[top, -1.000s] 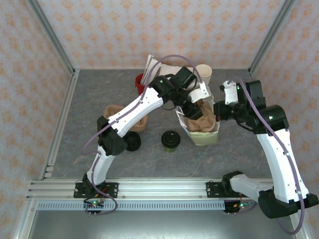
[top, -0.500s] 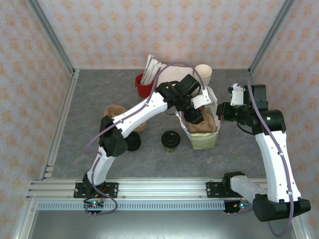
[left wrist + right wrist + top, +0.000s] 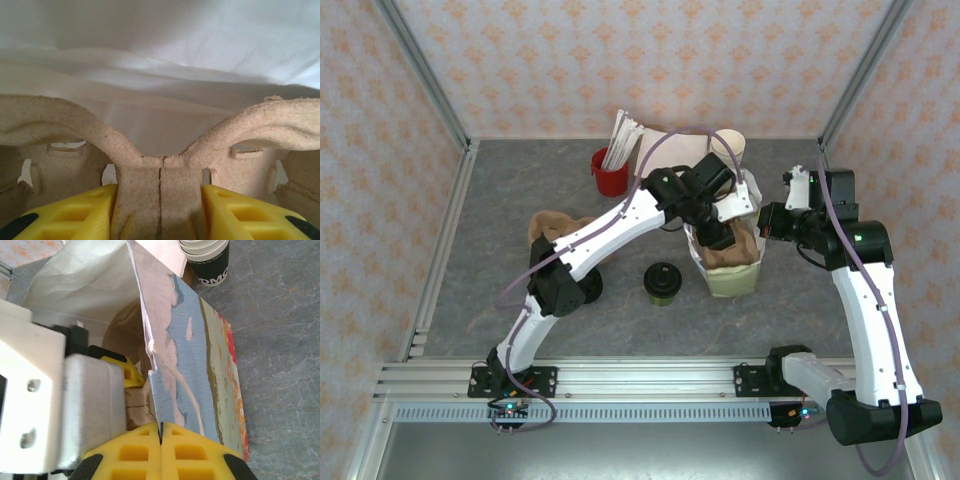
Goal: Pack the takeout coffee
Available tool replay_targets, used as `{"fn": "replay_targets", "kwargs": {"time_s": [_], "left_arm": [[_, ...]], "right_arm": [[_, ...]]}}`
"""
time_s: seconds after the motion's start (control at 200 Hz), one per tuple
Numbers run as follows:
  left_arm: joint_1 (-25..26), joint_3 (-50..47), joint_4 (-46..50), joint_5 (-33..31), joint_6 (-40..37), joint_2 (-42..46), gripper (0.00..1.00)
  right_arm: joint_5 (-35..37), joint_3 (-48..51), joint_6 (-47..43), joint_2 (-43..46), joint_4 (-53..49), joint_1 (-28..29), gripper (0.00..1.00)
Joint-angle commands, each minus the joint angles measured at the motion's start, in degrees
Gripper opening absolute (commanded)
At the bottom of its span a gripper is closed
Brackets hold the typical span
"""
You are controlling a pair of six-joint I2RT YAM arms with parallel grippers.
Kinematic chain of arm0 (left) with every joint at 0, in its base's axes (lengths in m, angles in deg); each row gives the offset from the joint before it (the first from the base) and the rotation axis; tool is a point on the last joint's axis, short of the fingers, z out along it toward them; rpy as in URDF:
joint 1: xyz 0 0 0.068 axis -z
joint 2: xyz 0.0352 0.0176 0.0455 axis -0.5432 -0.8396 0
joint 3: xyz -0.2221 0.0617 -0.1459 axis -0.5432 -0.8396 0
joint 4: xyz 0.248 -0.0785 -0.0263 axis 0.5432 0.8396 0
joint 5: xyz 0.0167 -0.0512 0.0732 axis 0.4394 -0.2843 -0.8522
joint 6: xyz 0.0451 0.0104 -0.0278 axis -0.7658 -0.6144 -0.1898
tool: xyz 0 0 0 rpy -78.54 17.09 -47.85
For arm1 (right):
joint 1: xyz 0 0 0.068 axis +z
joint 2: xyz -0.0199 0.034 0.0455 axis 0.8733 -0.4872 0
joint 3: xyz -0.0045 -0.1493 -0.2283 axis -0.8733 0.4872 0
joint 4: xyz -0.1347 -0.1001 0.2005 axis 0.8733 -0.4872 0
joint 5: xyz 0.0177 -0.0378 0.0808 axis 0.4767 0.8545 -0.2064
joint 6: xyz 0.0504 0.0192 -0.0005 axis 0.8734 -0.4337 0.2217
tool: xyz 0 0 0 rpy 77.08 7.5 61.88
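Evidently the right jaws pinch tight on the wall of the pale paper bag to hold its mouth open, while the left jaws, half-closed, grip the brown pulp cup carrier inside. The olive-green, black-lidded paper cup stands unpacked at frame centre.

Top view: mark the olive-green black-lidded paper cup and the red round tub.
olive-green black-lidded paper cup (image 3: 663,278): top view, centre of the lid.
red round tub (image 3: 608,183): top view, front wall.

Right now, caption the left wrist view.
Left jaws clamp the pulp cup carrier by its centre handle, inside the paper bag.
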Motion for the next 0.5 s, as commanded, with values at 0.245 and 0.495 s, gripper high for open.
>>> {"fn": "replay_targets", "kwargs": {"time_s": [0.245,0.495], "left_arm": [[1.93,4.18,6.73,-6.75,-4.44,-4.02,0.45],[2.26,5.07,7.03,-6.13,-5.47,-5.81,0.45]], "right_arm": [[-0.98,0.72,1.08,-0.54,3.23,-0.36,0.00],[-0.04,1.15,1.86,-0.46,3.59,-0.36,0.00]]}}
